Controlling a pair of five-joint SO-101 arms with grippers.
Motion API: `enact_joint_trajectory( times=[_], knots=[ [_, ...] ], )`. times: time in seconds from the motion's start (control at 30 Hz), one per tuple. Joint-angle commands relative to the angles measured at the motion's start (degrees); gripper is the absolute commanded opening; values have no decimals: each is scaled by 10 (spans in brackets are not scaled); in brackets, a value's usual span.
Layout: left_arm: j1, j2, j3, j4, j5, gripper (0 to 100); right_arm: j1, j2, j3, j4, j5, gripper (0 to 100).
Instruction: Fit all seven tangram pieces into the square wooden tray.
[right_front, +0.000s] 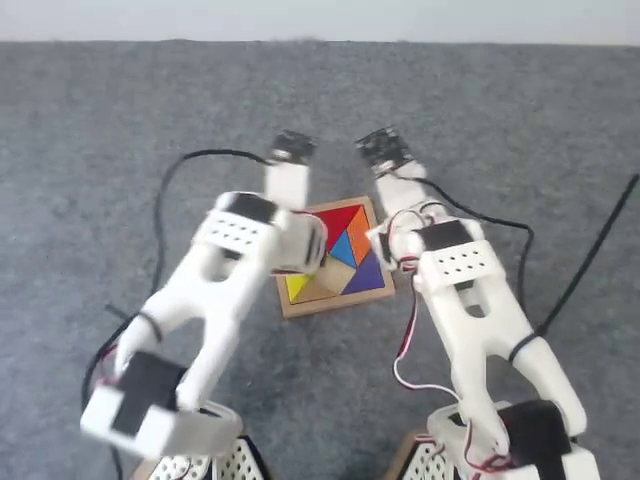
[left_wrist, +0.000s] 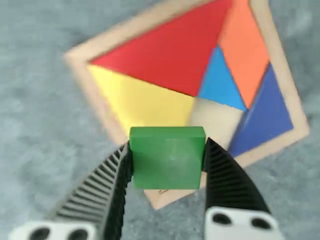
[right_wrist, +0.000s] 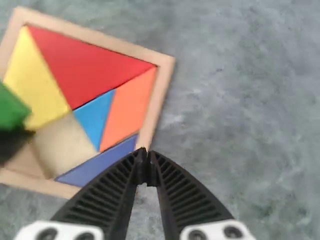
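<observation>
1. The left jaws were closed on a green square (left_wrist: 167, 157), one jaw pressed flat against each of two opposite sides
2. Under the left jaws and beyond their tips lay the square wooden tray (left_wrist: 87, 75), resting on the grey tabletop (right_wrist: 250, 75)
3. The green square hid part of the tray's rim nearest the left jaws; how high it sat above the tray could not be told
4. Six pieces lay flat in the tray: a red triangle (left_wrist: 165, 50) farthest from the left jaws, a yellow triangle (left_wrist: 140, 102) touching it on the nearer side, a small blue triangle (left_wrist: 220, 82), an orange piece (left_wrist: 245, 45), a dark blue piece (left_wrist: 262, 117) and a plain wood-coloured triangle
5. A bare patch of tray floor (left_wrist: 217, 117) showed just beyond the green square, between the yellow triangle and the dark blue piece, with the small blue triangle on its far side
6. The right jaws were pressed together with their tips meeting and nothing between them
7. The tips of the right jaws lay just beside the tray's rim at the dark blue piece; whether they touched it could not be told
8. From above, the left arm (right_front: 230, 290) reached over one side of the tray and the right arm (right_front: 470, 290) stood along the opposite side
</observation>
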Motion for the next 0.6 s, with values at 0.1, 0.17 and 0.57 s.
enact_joint_trajectory(
  times=[0.1,0.17,0.57],
  knots=[
    [65,50,-71,-13,-46,156,98,-124,4,-5,-111,9],
    [80,61,-79,-14,-69,156,113,-158,18,-8,-130,9],
    [91,126,-116,-28,-84,156,115,-219,54,-18,-143,9]
  ],
)
